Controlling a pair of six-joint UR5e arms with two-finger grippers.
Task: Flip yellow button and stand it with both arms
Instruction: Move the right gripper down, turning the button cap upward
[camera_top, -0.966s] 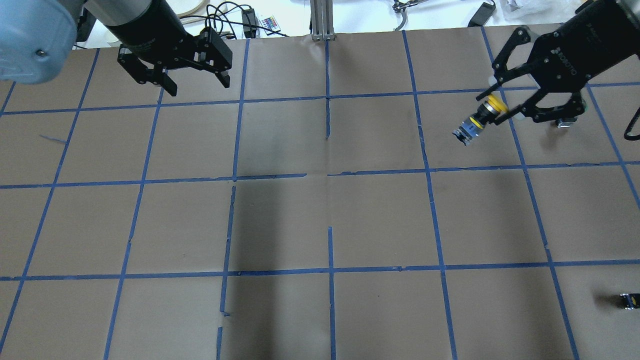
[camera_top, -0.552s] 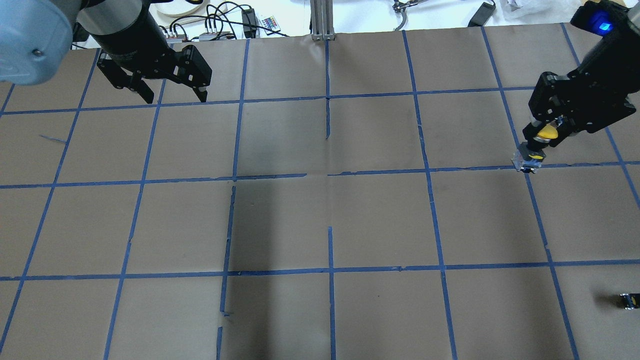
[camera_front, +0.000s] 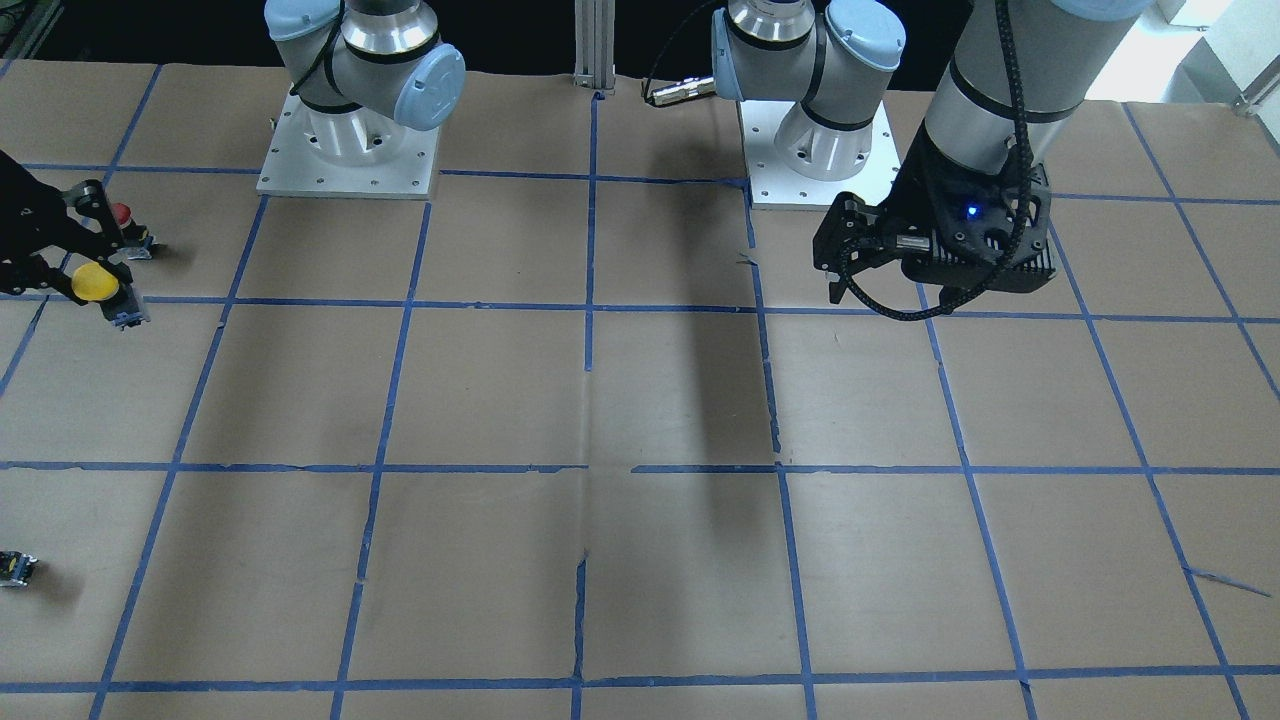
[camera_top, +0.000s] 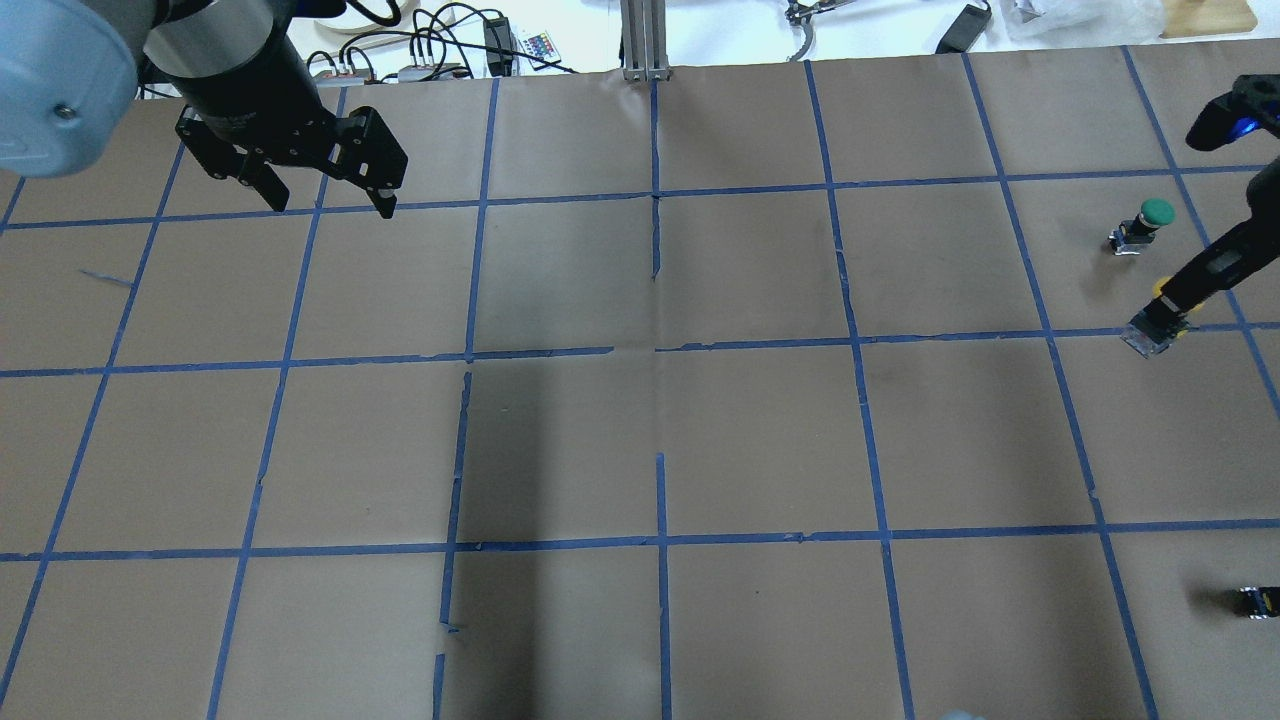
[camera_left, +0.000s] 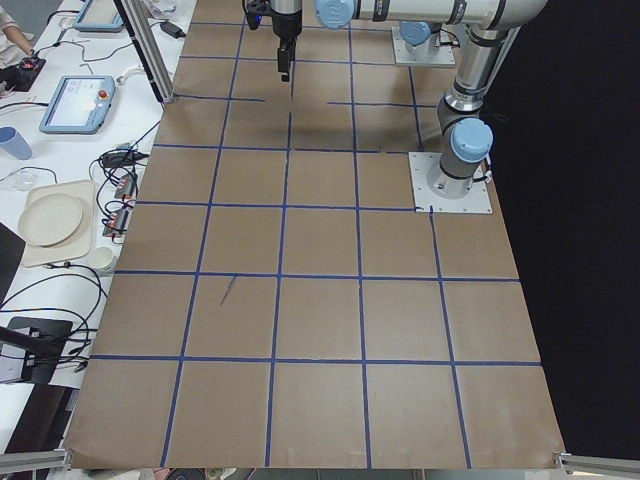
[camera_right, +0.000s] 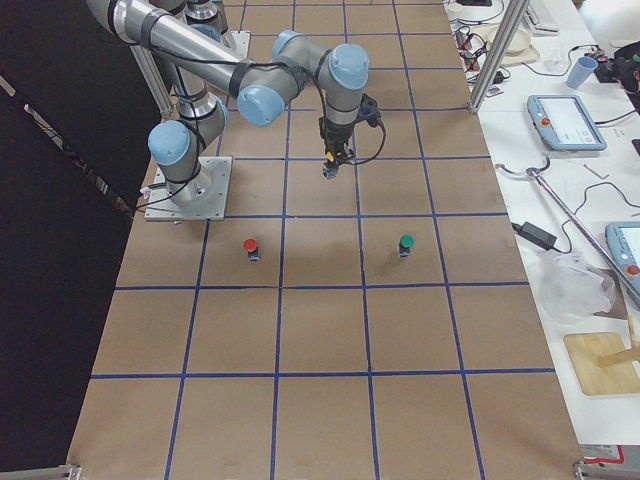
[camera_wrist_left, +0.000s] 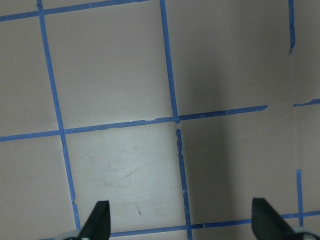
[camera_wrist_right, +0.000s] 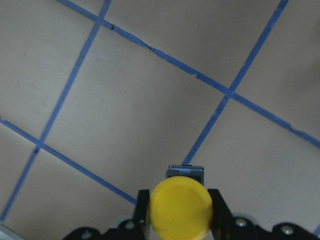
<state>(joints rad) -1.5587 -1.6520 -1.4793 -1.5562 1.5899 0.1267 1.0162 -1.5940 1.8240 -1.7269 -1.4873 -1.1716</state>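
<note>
The yellow button (camera_wrist_right: 180, 206) has a round yellow cap, a black body and a grey block. My right gripper (camera_wrist_right: 180, 223) is shut on it at the neck, cap up and block pointing down. It hangs at the table's far right in the overhead view (camera_top: 1150, 338), well above the paper. In the front view the button (camera_front: 97, 284) is at the left edge. My left gripper (camera_top: 328, 200) is open and empty over the far left of the table, also seen in the left wrist view (camera_wrist_left: 182, 225).
A green-capped button (camera_top: 1150, 215) stands just beyond the right gripper. A red-capped button (camera_front: 122, 214) stands on its robot side. The red-capped button's base shows near the right edge in the overhead view. Brown paper with a blue tape grid (camera_top: 660, 350) covers the table.
The right gripper turned the button from lying sideways to cap up, and carried it right and down. The green button came into view. The left gripper drifted slightly left.
</note>
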